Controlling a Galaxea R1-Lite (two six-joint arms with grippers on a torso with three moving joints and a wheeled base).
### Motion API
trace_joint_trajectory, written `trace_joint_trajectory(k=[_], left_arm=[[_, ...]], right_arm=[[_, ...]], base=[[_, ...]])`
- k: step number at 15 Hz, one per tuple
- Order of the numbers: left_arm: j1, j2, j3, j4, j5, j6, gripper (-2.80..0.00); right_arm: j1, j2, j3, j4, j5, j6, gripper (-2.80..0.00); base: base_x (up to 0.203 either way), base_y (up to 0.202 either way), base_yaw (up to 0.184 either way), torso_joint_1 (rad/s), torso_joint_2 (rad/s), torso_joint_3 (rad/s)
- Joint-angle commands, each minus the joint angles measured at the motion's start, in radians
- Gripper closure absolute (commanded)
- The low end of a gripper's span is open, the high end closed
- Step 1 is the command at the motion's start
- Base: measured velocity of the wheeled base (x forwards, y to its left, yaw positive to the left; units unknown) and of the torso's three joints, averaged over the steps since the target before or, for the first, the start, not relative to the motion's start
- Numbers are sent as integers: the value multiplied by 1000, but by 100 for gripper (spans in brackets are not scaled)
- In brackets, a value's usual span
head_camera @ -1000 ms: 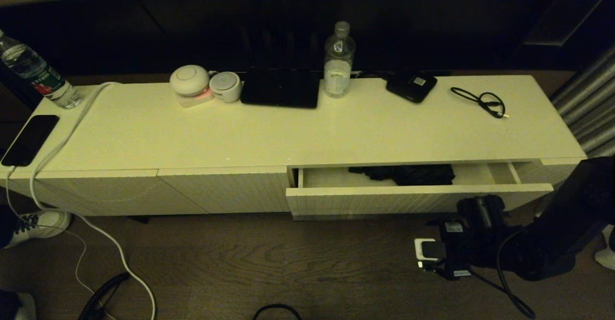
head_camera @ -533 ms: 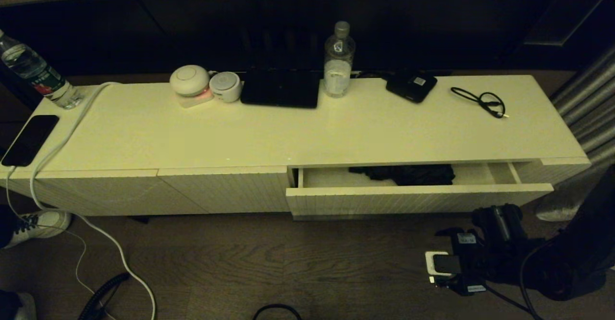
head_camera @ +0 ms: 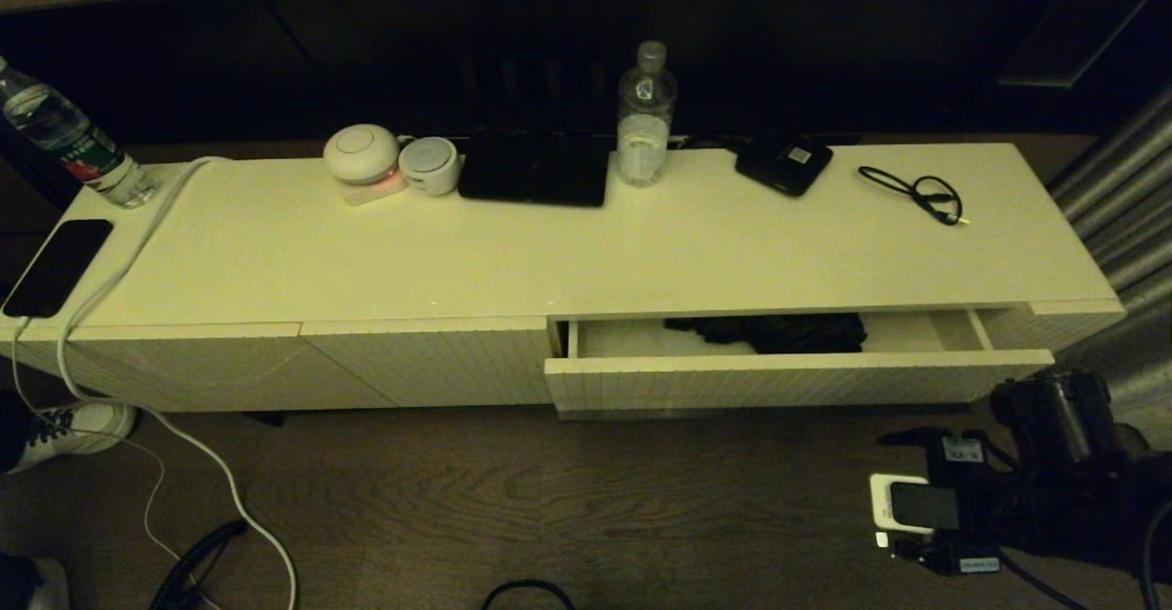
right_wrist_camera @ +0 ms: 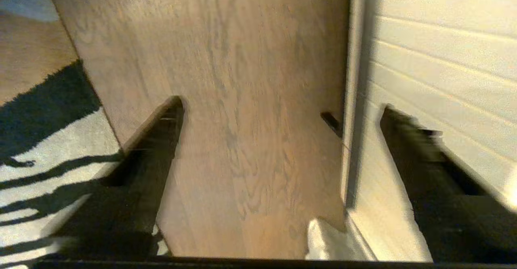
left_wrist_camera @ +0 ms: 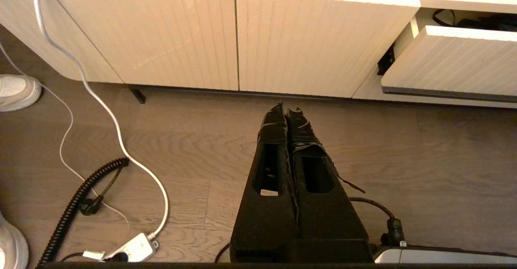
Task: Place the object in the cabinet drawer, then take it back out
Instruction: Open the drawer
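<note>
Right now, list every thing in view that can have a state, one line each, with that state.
Wide cream-white ribbed cabinet drawer: pulled partly open.
Compact black fabric umbrella: lying inside the drawer, held by nothing.
Right gripper: open, empty, low over the floor beside the cabinet.
Left gripper: shut, empty, parked over the floor.
Clear plastic water bottle: upright, capped.
Ribbed cream cabinet panels: closed.

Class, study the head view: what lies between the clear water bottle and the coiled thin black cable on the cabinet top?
A small flat black device with a white label lies between the water bottle and the cable.
</note>
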Motion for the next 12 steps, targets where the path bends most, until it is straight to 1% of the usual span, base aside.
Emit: trace_joint_trajectory(k=[1,6,9,12], left_arm=[[0,-2,0,0,0,-1,0],[0,-2,0,0,0,-1,0],[0,-2,0,0,0,-1,0],[0,-2,0,0,0,-1,0]], right_arm=[[0,-138,-24,55,-2,5,0],[1,-177,-218,275,-24,14,0],[1,-186,-283,358,-43,14,0],[4,-186,-289,370,-54,14,0]], base=[[0,0,0,0,0,0],[0,0,0,0,0,0],[0,0,0,0,0,0],[0,0,0,0,0,0]])
